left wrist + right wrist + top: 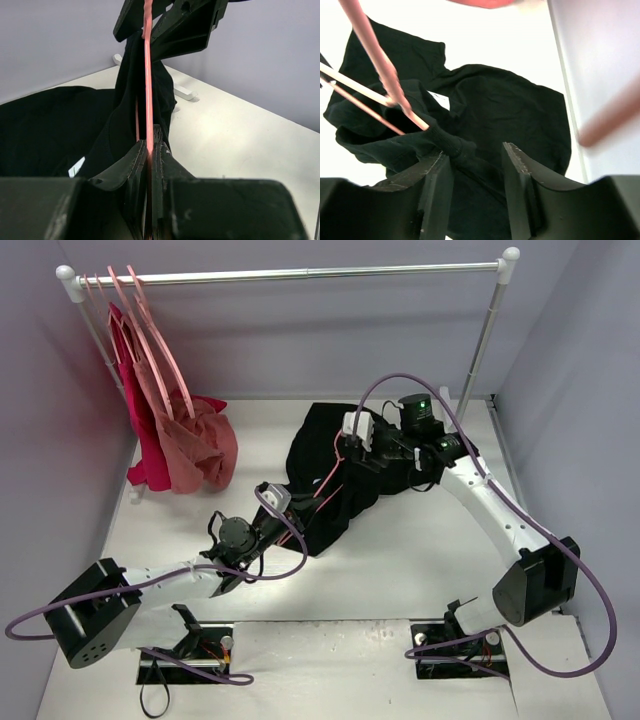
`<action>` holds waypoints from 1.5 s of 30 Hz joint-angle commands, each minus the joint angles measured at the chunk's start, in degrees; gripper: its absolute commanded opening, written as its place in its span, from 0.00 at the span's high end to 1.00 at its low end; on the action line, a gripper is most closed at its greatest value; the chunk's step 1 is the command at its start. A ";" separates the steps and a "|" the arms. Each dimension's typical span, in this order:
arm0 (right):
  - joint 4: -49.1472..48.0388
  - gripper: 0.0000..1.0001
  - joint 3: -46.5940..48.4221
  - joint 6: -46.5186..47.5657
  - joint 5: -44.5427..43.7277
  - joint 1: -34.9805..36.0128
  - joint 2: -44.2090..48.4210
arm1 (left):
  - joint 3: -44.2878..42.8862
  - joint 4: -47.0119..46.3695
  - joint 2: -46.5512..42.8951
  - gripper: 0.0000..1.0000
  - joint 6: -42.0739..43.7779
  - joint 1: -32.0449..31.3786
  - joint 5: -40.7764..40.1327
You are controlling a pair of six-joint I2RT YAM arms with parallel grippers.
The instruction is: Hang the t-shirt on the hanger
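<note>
A: Status on shirt (320,435)?
B: Crumpled mid-table (420,570), black, bunched toward the far right. Partly pulled over hanger (325,490).
A: Hanger position?
B: Slanting through the fabric. Near end poking out toward the left arm, far end out in the open above the cloth. Off the rail (300,275).
A: Left gripper (288,520)?
B: Clamped on the hanger at the shirt's near edge. Same from the left wrist: fingers (132,165) pinched tight on the thin pink rod, no gap showing, cloth behind the bare rod further up.
A: Right gripper (347,450)?
B: Over the shirt's far side, just beside the hanger's upper end. Jaws apart in the right wrist view, nothing clamped. Rolled fabric edge touching one finger (437,180), clear gap to the other. Hanger arms crossing just ahead of the fingertips, sleeved in that same roll.
A: Anything else around?
B: Red garment (135,430) and rose garment (200,445) hanging side by side at the rail's left end, each on a pink hanger, bottoms reaching the table. Apart from the shirt.
</note>
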State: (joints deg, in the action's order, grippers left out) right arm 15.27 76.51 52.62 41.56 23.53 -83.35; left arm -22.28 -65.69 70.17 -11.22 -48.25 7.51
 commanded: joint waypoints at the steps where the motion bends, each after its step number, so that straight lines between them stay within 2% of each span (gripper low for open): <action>1: -2.17 0.60 0.04 0.29 3.17 1.52 0.38 | -4.70 -5.59 -2.32 1.00 -0.20 -0.09 3.57; 3: -1.91 0.66 -0.04 0.38 3.26 2.05 0.64 | -5.14 -5.06 -2.41 1.00 -0.03 -0.09 3.65; 4: -1.91 0.75 -0.13 0.38 3.26 2.13 0.73 | -5.23 -4.97 -2.32 1.00 0.06 -0.09 3.83; 6: -1.91 0.81 -0.22 0.29 3.35 2.40 1.26 | -5.75 -4.01 -2.41 1.00 0.24 -0.09 4.00; 7: -1.73 0.88 -0.13 0.29 3.61 2.66 1.44 | -6.28 -3.75 -2.32 1.00 0.41 -0.09 4.18; 10: -1.29 1.00 -0.05 0.64 4.14 3.19 2.40 | -6.98 -3.04 -2.41 1.00 0.94 -0.09 3.14; 13: -1.20 1.00 -0.13 0.73 3.09 3.45 3.81 | -7.77 -0.68 -2.93 1.00 1.38 0.00 0.85; 16: -3.56 1.00 -1.62 0.38 -0.59 4.15 6.09 | -10.49 6.78 -4.16 0.98 2.51 0.00 -5.03; 17: -4.62 1.00 -2.32 0.12 -1.65 4.42 7.05 | -12.76 12.02 -4.43 0.78 2.96 0.00 -9.05; 19: -8.66 1.00 -4.96 -1.11 -4.20 4.94 9.52 | -15.32 16.89 -5.22 0.65 3.58 0.09 -12.41; 20: -9.89 1.00 -5.75 -1.55 -5.08 5.12 10.31 | -17.60 20.48 -5.39 0.51 3.84 0.17 -14.60; 23: -14.47 1.00 -8.74 -2.87 -9.56 5.74 12.94 | -21.82 28.30 -6.27 0.38 4.72 0.26 -17.25; 27: -19.66 1.00 -11.20 -3.31 -15.53 5.83 15.32 | -32.00 39.13 -6.45 0.36 3.94 0.26 -20.95; 31: -21.94 1.00 -11.12 -3.93 -21.68 5.83 15.41 | -36.77 47.39 -7.94 0.32 -0.46 0.35 -25.95; 36: -26.06 1.00 -11.29 -6.64 -26.79 5.83 15.50 | -37.22 54.08 -10.06 0.32 -7.83 0.26 -27.02; 38: -27.13 1.00 -11.73 -7.27 -26.97 5.83 16.02 | -38.44 59.07 -9.01 0.39 -9.95 -0.09 -26.49; 40: -28.27 1.00 -12.17 -8.40 -26.88 5.83 16.55 | -38.28 60.59 -6.72 0.44 -13.38 -0.35 -26.49; 45: -28.72 1.00 -14.63 -9.73 -27.32 6.61 18.40 | -33.53 56.38 -0.41 0.45 -19.79 -1.32 -29.30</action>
State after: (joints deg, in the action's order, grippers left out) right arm -5.26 61.73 44.73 15.73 29.45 -68.01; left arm -56.86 -7.94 66.70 -24.88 -48.97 -19.55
